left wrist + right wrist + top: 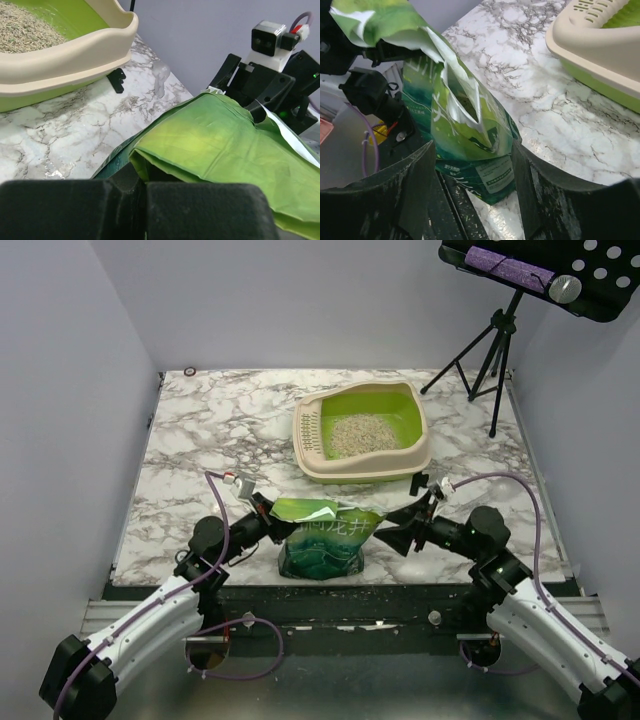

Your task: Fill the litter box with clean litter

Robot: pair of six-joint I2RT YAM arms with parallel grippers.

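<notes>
Left gripper [270, 515]: clamped on the upper left fold of the green bag [326, 536], propping it upright on the worktop [200, 430].

Right gripper [400, 527]: jaws spread wide, just beside the bag's right edge, pinching nothing. The bag mouth gapes ahead of its fingers [410, 195].

Litter box [362, 430]: beyond both grippers, nearer the right one, apart from the bag.

Litter [358, 436]: covers only the middle of the box floor.

Step, as I judge it: box part-filled, more to pour. The next move calls for the right gripper to take the bag's free side. Both then lift and tip the mouth over the rim.
</notes>
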